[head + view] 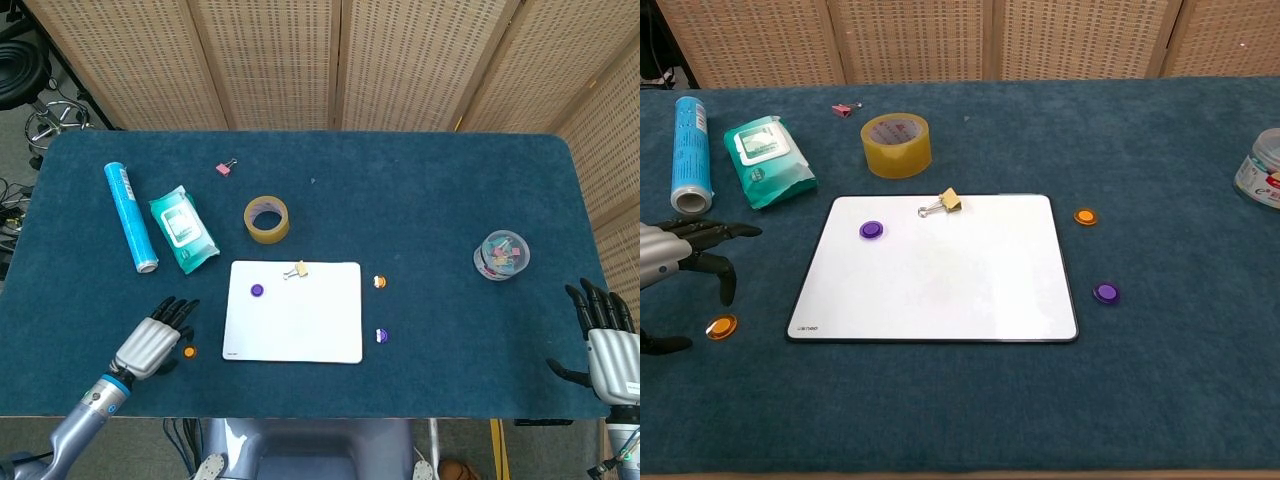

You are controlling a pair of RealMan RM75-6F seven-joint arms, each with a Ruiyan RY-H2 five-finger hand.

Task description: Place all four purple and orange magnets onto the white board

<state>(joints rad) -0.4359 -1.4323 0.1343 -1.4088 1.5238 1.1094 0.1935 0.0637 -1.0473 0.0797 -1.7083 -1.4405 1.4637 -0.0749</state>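
Note:
The white board point(294, 311) point(937, 268) lies at the table's front centre, with one purple magnet point(257, 290) point(871, 229) on its upper left part. A second purple magnet point(381, 335) point(1105, 293) and an orange magnet point(379, 282) point(1085, 216) lie on the cloth just right of the board. Another orange magnet point(189, 352) point(721, 326) lies left of the board. My left hand point(152, 340) point(680, 260) rests open beside that magnet, fingers spread, holding nothing. My right hand point(605, 335) is open at the table's front right edge.
A gold binder clip point(298, 269) point(944, 203) sits on the board's top edge. Behind the board are a tape roll point(266, 219), a wipes pack point(183, 229), a blue tube point(130, 216) and a pink clip point(225, 168). A clear jar of clips point(501, 254) stands at the right.

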